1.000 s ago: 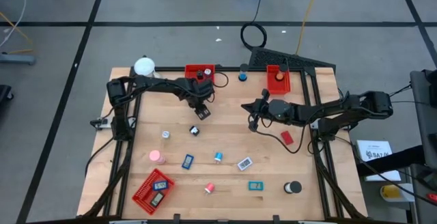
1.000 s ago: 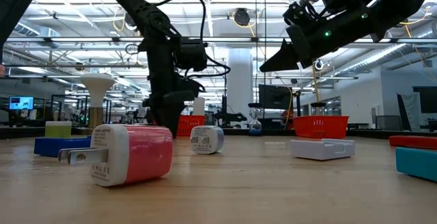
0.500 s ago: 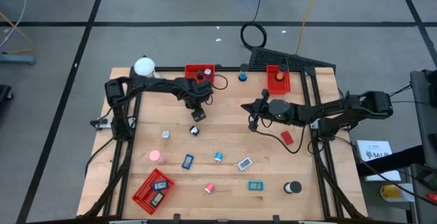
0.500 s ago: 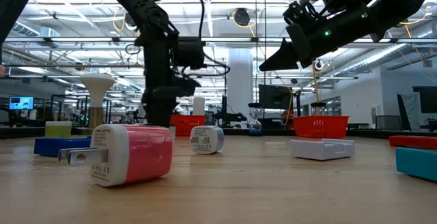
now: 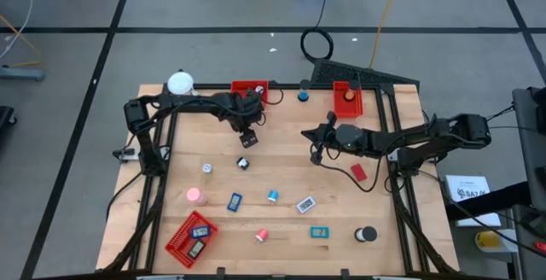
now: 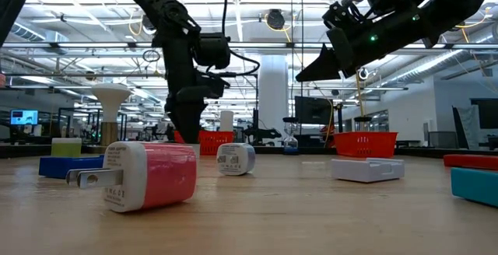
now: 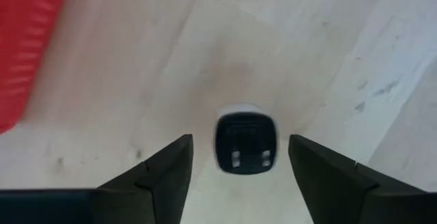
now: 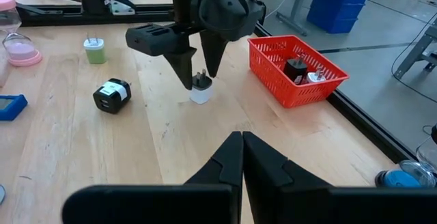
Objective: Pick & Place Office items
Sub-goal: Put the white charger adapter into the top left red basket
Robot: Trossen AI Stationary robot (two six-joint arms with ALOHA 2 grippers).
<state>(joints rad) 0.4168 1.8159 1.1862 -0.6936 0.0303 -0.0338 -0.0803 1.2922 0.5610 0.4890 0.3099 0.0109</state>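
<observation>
A small black-and-white charger plug (image 7: 246,144) stands on the wooden table (image 5: 281,165) with its prongs up, just in front of the far red mesh tray (image 5: 249,90). My left gripper (image 7: 239,139) hangs over it, pointing down and open. Its fingers stand to either side of the plug with a gap on both sides. The right wrist view shows the same gripper (image 8: 199,79) with its tips just above the plug (image 8: 200,93). My right gripper (image 5: 314,148) is shut and hovers mid-table, holding nothing. Several other office items lie scattered nearer the front.
The far tray (image 8: 297,70) holds a black and a white item. A second red tray (image 5: 347,99) is at the far right, a third (image 5: 191,237) at the near left. A black charger (image 8: 111,95), a pink charger (image 6: 148,173), a red piece (image 5: 358,172) and a white ball on a stand (image 5: 180,83) are nearby.
My left gripper has risen off the table above the black-and-white plug. The plug stays standing on the table. My right arm has kept still.
</observation>
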